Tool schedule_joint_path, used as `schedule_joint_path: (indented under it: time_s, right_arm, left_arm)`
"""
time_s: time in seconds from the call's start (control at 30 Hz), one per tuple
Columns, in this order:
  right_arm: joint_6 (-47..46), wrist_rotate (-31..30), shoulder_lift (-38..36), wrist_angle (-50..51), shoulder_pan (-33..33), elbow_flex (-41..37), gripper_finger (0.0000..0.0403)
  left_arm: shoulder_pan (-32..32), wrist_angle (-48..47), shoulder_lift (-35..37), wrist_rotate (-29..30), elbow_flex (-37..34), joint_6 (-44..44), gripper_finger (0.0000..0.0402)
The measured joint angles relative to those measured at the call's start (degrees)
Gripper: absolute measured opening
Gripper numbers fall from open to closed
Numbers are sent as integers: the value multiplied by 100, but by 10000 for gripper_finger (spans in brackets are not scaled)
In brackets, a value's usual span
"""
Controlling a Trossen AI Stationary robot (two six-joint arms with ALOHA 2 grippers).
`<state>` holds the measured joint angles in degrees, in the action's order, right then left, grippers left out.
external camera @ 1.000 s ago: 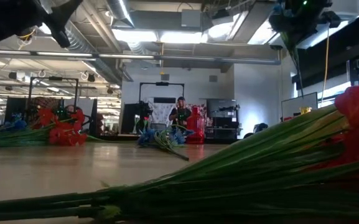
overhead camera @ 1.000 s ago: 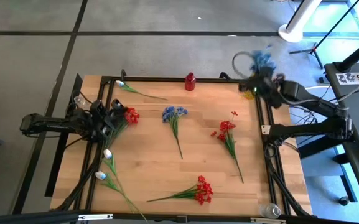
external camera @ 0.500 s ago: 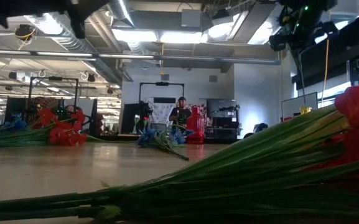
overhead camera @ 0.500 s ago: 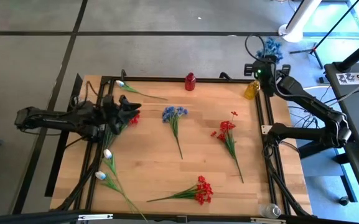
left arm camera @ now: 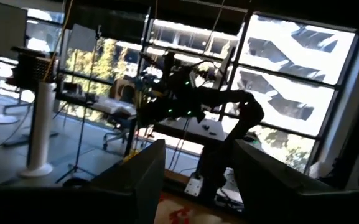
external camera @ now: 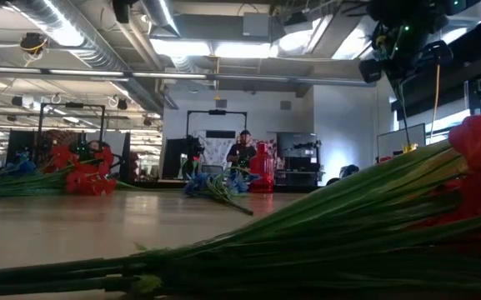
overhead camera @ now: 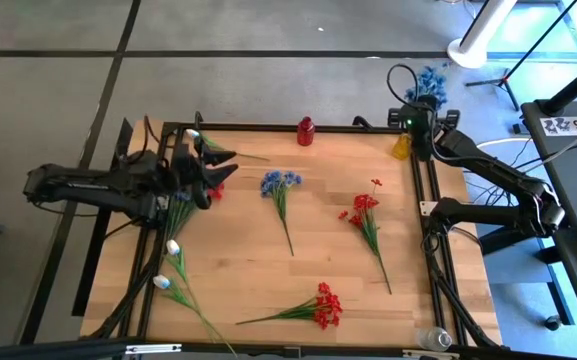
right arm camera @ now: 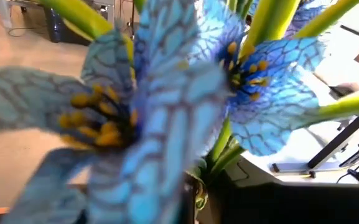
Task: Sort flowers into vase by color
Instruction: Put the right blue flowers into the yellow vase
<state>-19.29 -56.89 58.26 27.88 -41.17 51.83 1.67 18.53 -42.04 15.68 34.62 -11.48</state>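
My right gripper (overhead camera: 415, 118) hovers over the table's far right corner, shut on a blue flower (overhead camera: 427, 82) whose blossoms fill the right wrist view (right arm camera: 167, 106). A small yellow vase (overhead camera: 401, 147) stands just beneath it, and a red vase (overhead camera: 306, 131) at the far edge. My left gripper (overhead camera: 218, 163) is open in the air at the left, above a red flower (overhead camera: 213, 189) lying flat. Flat on the wood lie two blue flowers (overhead camera: 280, 186), three red ones (overhead camera: 363, 212) (overhead camera: 320, 306) and white ones (overhead camera: 173, 262) (overhead camera: 213, 145). My right gripper holds the blue flower by its green stems (right arm camera: 229, 143) just under the blossom heads; the blossoms hide the fingers in the wrist view. The flower is lifted clear, heads uppermost. Its thin stem (external camera: 402, 104) hangs down below the gripper toward the yellow vase.
Black frame rails (overhead camera: 428, 230) run along the table's left, right and far edges. Cables and a stand (overhead camera: 478, 35) sit beyond the far right corner. The middle of the wooden top (overhead camera: 238, 260) between the lying flowers is bare.
My left gripper has risen off the red flower at the left and moved toward the table's right and far edges, staying open. My right gripper has swung a little toward the far right corner with the blue flower, which stays lifted with its heads up.
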Motion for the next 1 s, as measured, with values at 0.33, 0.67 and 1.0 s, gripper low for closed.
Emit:
schedule_joint_path:
  time_s: [0.33, 0.67, 1.0]
  right_arm:
    - [-884, 840, -1, 1070, -501, 0, 88]
    - [-1212, 2378, -68, 2207, -837, 369, 238]
    - [-1500, 4099, -116, 2706, -1402, 378, 266]
  left_arm:
    - [0, -2649, -248, 342, 1677, 4, 181]
    - [9, -4720, -612, 635, 2737, -689, 181]
    - [-81, -5591, -752, 578, 2808, -1545, 181]
